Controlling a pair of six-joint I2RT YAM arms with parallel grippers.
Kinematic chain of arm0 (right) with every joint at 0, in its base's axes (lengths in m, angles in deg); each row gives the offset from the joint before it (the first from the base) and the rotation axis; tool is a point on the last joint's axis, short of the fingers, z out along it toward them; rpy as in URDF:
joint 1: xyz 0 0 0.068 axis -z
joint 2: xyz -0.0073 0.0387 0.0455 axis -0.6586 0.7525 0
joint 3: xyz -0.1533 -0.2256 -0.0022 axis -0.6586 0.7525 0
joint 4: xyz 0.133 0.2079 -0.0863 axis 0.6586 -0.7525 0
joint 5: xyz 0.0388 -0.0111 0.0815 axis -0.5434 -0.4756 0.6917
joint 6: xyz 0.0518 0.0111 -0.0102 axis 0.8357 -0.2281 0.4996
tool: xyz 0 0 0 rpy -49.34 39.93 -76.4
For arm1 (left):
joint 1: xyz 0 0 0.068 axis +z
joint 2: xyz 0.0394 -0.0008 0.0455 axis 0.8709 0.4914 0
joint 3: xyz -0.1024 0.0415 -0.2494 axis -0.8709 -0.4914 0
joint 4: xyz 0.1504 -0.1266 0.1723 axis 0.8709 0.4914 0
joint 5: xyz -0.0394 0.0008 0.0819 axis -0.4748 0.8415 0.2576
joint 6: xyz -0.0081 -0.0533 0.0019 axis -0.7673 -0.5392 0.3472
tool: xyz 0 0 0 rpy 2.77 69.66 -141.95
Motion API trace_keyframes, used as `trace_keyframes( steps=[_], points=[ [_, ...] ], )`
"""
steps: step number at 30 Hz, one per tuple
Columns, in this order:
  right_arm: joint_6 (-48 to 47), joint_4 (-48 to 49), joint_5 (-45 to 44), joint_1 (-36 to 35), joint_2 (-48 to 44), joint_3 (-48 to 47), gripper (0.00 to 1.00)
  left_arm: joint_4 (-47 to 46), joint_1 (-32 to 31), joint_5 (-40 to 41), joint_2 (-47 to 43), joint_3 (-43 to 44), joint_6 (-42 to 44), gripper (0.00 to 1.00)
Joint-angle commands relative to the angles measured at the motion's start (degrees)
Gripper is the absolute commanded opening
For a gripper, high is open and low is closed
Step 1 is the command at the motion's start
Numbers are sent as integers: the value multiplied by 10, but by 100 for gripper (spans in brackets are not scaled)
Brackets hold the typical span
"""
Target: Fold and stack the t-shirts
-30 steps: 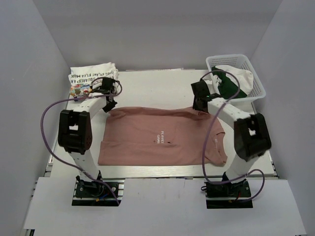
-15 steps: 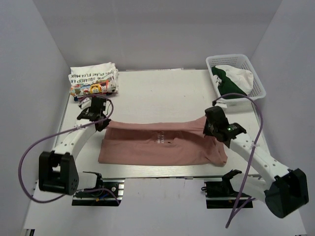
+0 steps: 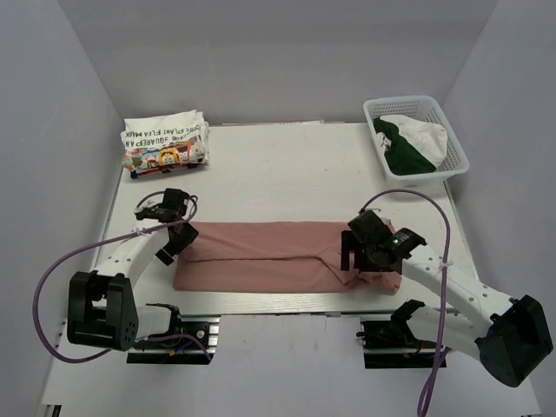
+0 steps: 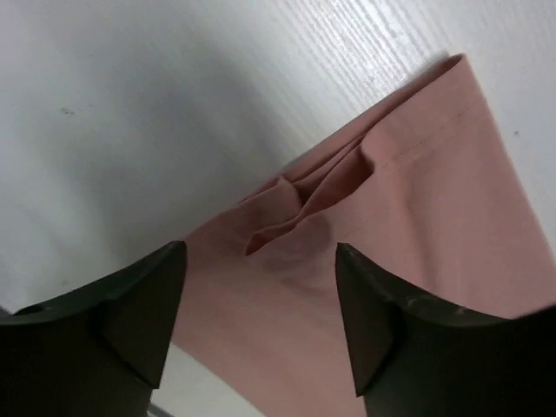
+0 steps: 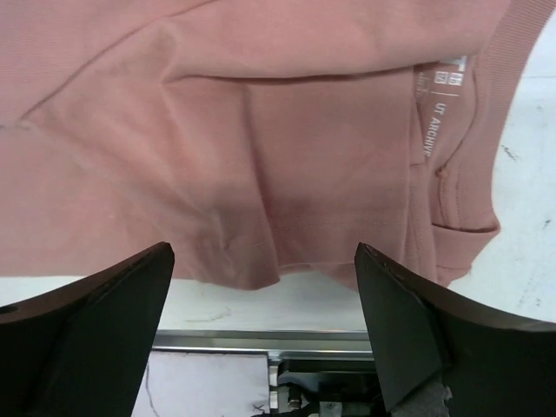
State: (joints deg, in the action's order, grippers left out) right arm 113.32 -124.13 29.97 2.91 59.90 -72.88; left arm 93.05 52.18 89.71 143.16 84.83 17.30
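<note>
The left claw [image 4: 259, 317] hangs spread wide and empty over the puckered hem corner of the dusty-pink t-shirt [image 3: 261, 256], which lies folded lengthwise along the worktop's [image 3: 287, 165] near edge, well apart from the folded white t-shirt [image 3: 165, 146] in the far left corner. The right claw [image 5: 261, 295] gapes equally empty above the collar end. For a tidy crosswise fold, each claw should probably pinch both layers together, flattening that pucker first.
</note>
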Motion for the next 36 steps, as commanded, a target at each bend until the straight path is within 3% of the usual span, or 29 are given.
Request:
trace_keyframes(
  steps=[1,6,10,16,19,26,32,36],
  points=[
    [-18,26,26,0,-25,-28,91,39,-1,14,-21,39,-19,81],
    [-14,88,-30,5,4,-52,91,-30,-1,-54,-49,44,19,100],
    [-10,140,-66,29,52,-58,91,-84,-6,-107,-9,44,54,100],
    [-25,208,-21,92,156,-70,91,-160,-6,-137,62,17,75,100],
    [-29,236,-2,110,215,-66,91,-166,-6,-130,108,10,75,100],
    [-52,307,24,142,343,-81,91,-61,-1,-59,179,0,26,100],
    [-71,318,42,137,533,-252,91,9,-18,-90,140,-29,-6,96],
    [-99,297,23,131,614,-443,91,50,-30,-96,66,-49,-13,96]
  ],
)
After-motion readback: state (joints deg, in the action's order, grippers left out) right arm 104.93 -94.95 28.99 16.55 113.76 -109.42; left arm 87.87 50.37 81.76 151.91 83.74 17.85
